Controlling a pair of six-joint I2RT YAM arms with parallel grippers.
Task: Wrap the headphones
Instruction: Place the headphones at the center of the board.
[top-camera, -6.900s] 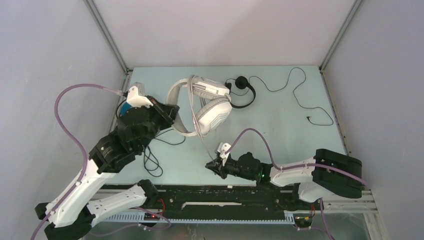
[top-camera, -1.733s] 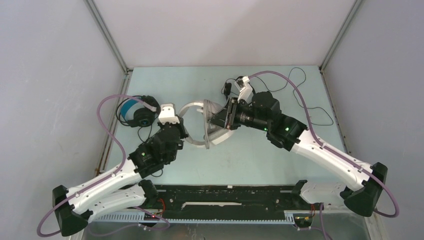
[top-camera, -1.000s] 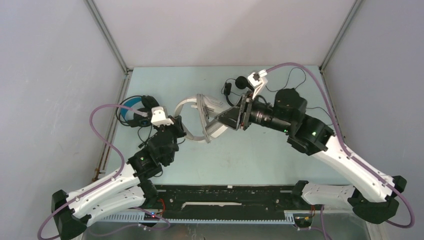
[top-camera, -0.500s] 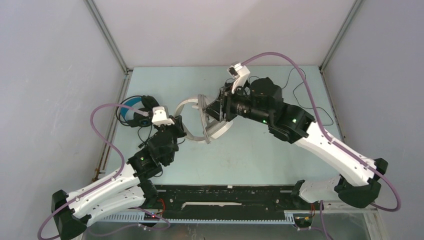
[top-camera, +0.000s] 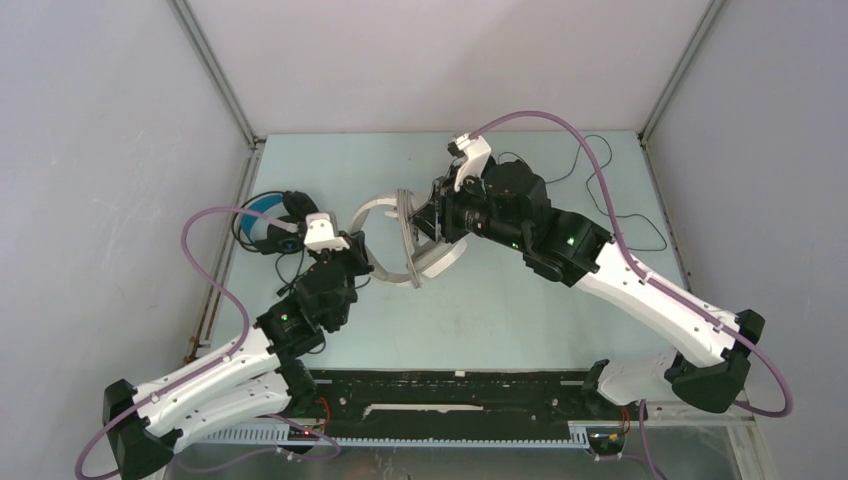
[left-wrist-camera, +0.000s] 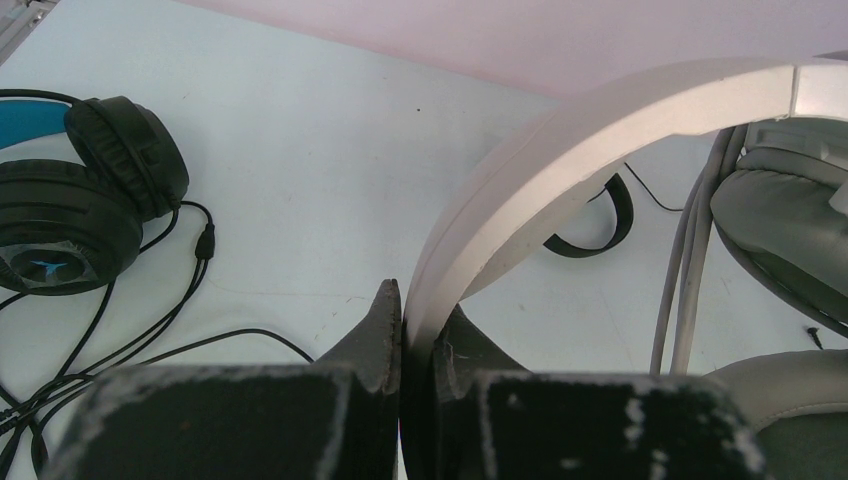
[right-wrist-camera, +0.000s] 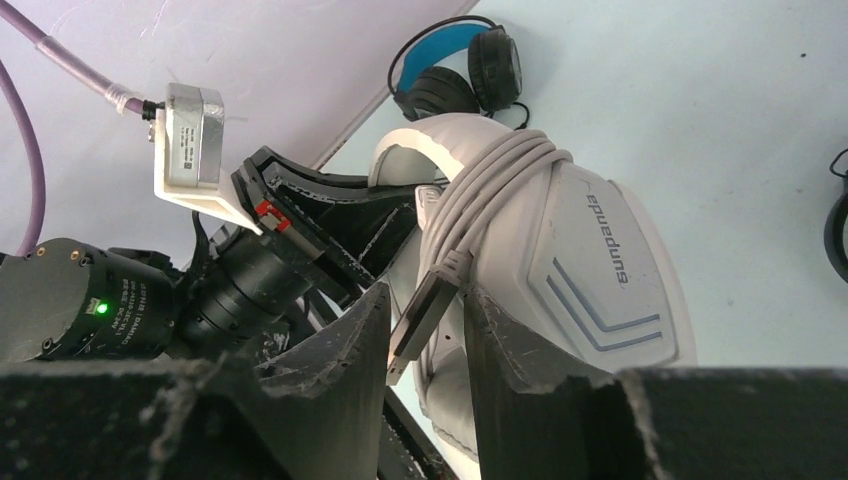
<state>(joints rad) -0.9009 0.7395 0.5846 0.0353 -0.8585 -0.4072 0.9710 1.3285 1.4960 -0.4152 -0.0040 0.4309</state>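
Left gripper (left-wrist-camera: 402, 310): clenched on the headband (left-wrist-camera: 560, 150) of the white headset (top-camera: 435, 255), one finger on each face of the band, steadying it.
Right gripper (right-wrist-camera: 425, 320): just over the white headset's ear cup, with its fingers set around the flat plug (right-wrist-camera: 425, 305) at the end of the grey cable (right-wrist-camera: 490, 185). They are still closing and do not yet grip it.
Grey cable: several turns lie side by side across the white headset where the band meets the cup. Only a short tail runs from them to the plug.
Step in hand: most likely the last of the winding on the white headset, with the free end left to secure.
Next move: calls for tucking the plug under the turns or against the cup so the coil does not spring loose. The left grip should hold the band firm, and the release should not drag on the cable.
Bulky black headset (top-camera: 270, 230): left of the white headset and apart from it, on the table (top-camera: 500, 310). It has blue lining, and its cord lies in loose loops beside it, unwrapped.
Thin black headset (left-wrist-camera: 590, 225): just beyond the white headset and largely hidden under the right arm from above. Its thin cord (top-camera: 640, 235) trails loose well to the white headset's right.
Containers: none shows in any view, so there are no contents to report.
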